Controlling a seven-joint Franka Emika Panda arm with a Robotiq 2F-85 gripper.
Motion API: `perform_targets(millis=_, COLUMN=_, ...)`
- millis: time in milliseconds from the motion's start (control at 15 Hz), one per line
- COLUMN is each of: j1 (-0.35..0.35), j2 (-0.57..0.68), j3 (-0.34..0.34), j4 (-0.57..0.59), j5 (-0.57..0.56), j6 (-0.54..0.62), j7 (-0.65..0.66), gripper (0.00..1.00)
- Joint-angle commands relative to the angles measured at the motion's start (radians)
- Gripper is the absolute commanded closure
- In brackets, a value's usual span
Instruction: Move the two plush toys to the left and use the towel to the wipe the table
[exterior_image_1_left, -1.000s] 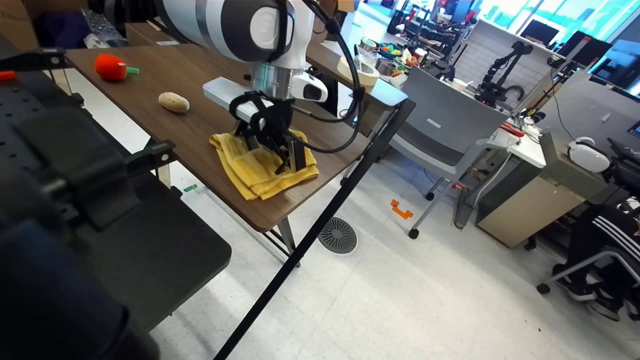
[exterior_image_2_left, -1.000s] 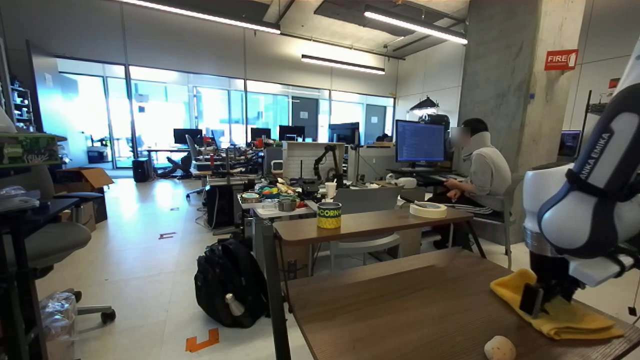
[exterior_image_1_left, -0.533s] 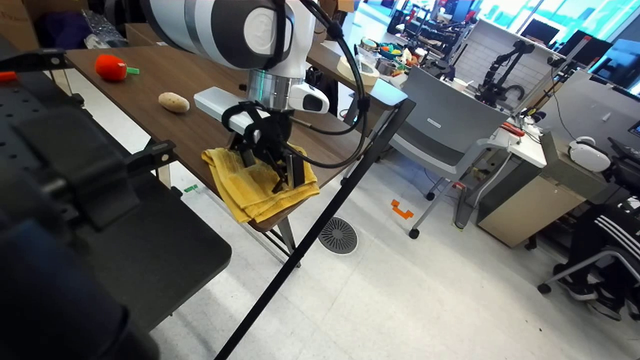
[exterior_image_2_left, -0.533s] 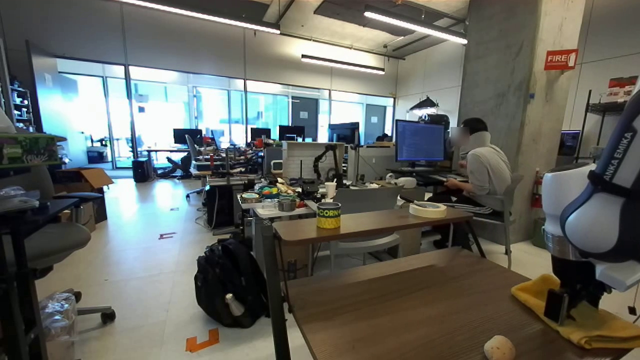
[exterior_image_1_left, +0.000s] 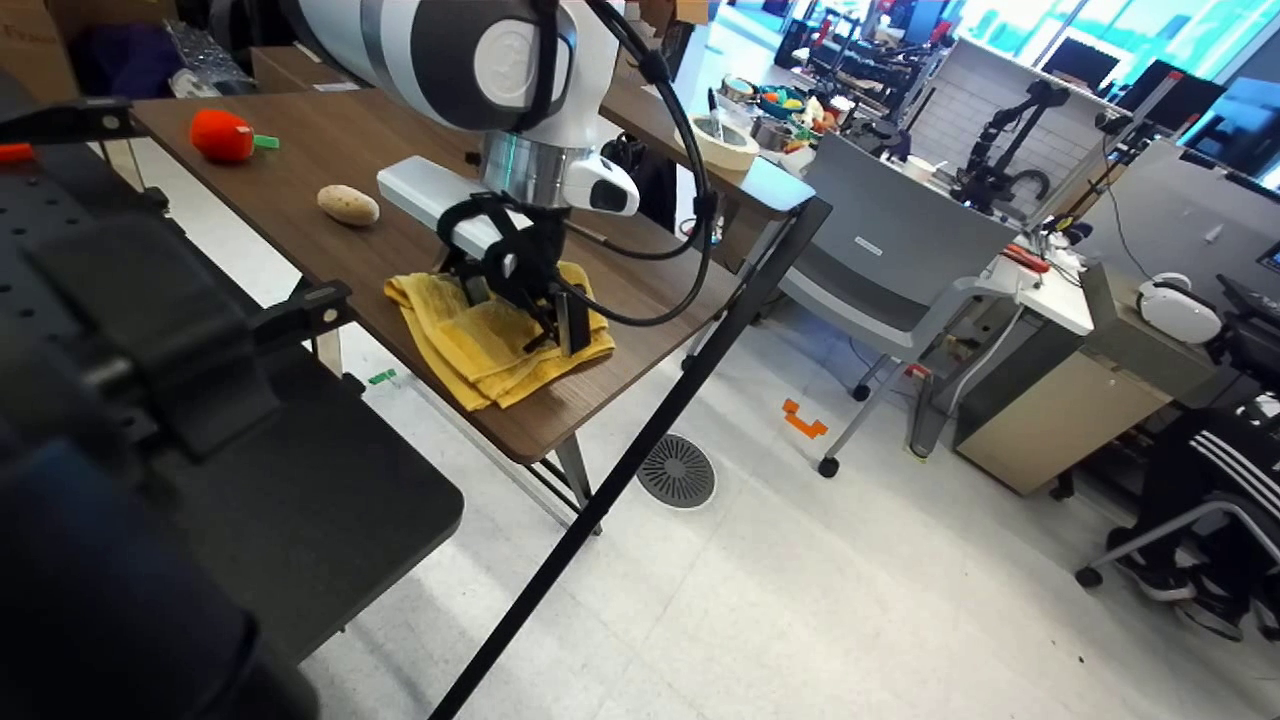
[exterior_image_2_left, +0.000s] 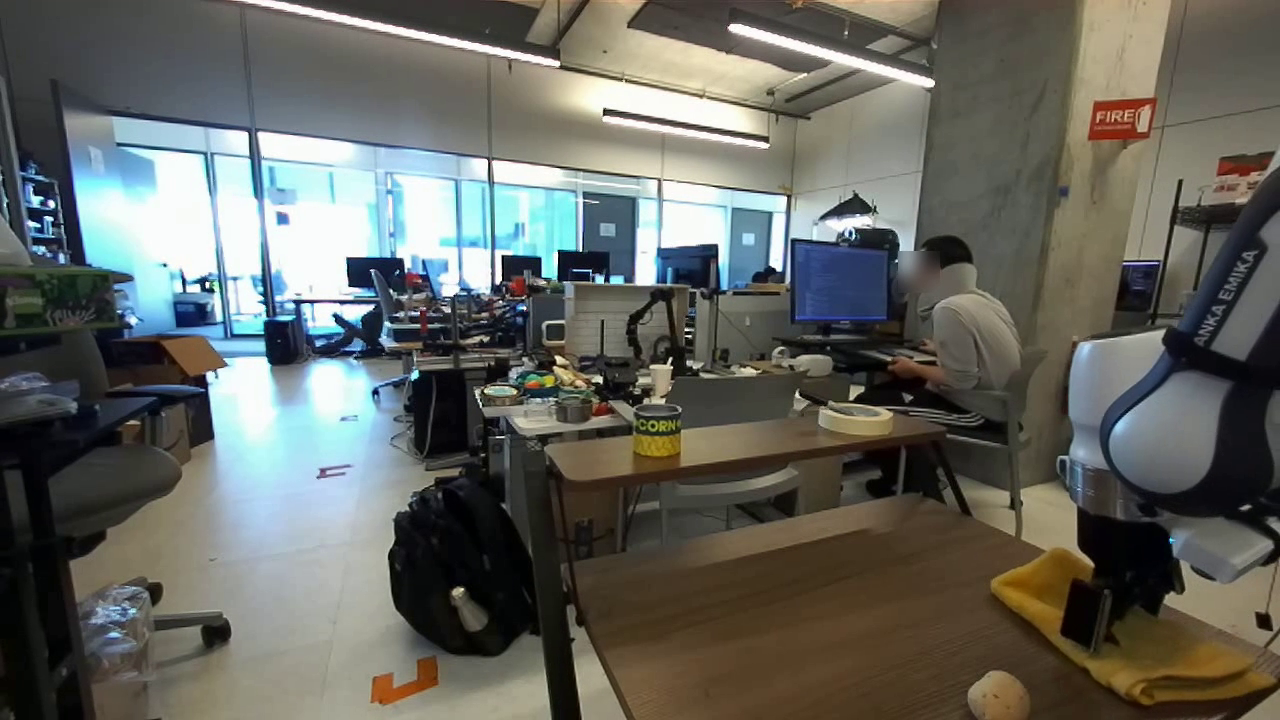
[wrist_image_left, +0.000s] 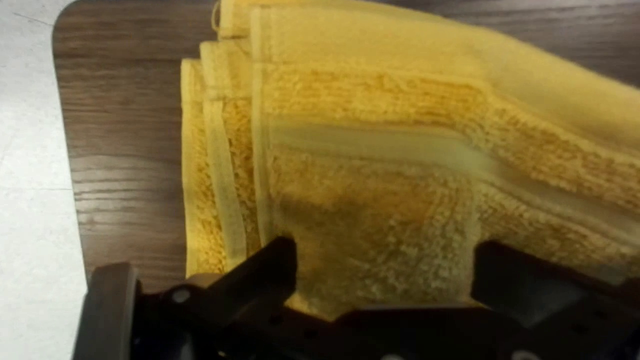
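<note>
Towel (wrist_image_left: 360, 95): yellow cloth folded in stacked layers; nubbly looped pile alternates with smooth woven bands, and flat stitched hems step one past another along one side, a small loop sticking out at a corner.
Towel's place: lying on the bench (exterior_image_2_left: 800, 610), close to a rounded corner, part of its outline near the long edge.
Wood grain: dark brown bench top, fine streaks running through it, light glinting dully off the surface; a metal leg (exterior_image_1_left: 572, 470) shows beneath.
Red-orange plush toy (exterior_image_1_left: 220, 136): rounded and vivid, with a small pale patch and a flat green stub (exterior_image_1_left: 265, 142) at one side; it lies toward the bench's far end in an exterior view.
Beige plush toy (exterior_image_1_left: 348, 205): oval, lightly speckled, potato-like; it sits between the red-orange plush toy and the towel, touching neither.
Arm (exterior_image_1_left: 455, 50): white shells, dark grey panels, a shiny silver collar (exterior_image_1_left: 530, 165) and a looping black cable (exterior_image_1_left: 705, 205).
Hand (exterior_image_1_left: 524, 322): released, black and angular, jaws spread wide.
Fingers (exterior_image_1_left: 574, 320): straight, flat-sided, both down at the towel and seemingly touching it; cloth lies flat between them. The wrist view shows a dark patch on the pile there; shadow or stain, I cannot tell.
</note>
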Motion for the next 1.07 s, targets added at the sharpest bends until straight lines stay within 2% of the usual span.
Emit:
perform_targets(millis=0, j1=-0.051, j2=0.066, j3=0.028, j4=0.100, j5=0.045, j6=0.001, j7=0.023, gripper=0.00)
perform_targets(millis=67, j1=-0.063, j2=0.088, j3=0.011, j4=0.161, j5=0.070, j6=-0.027, j7=0.052, gripper=0.00)
perform_targets(millis=333, j1=-0.159, j2=0.181, j3=0.011, j4=0.379, j5=0.156, j6=-0.163, j7=0.094, gripper=0.00)
perform_targets(millis=533, j1=-0.157, j2=0.227, j3=0.009, j4=0.464, j5=0.158, j6=-0.215, j7=0.118, gripper=0.00)
perform_targets(millis=733, j1=-0.106, j2=0.220, j3=0.015, j4=0.437, j5=0.133, j6=-0.174, j7=0.126, gripper=0.00)
perform_targets(millis=867, j1=-0.061, j2=0.181, j3=0.013, j4=0.357, j5=0.110, j6=-0.103, j7=0.116, gripper=0.00)
perform_targets(millis=1000, j1=-0.013, j2=0.144, j3=-0.022, j4=0.276, j5=0.067, j6=-0.018, j7=0.119, gripper=0.00)
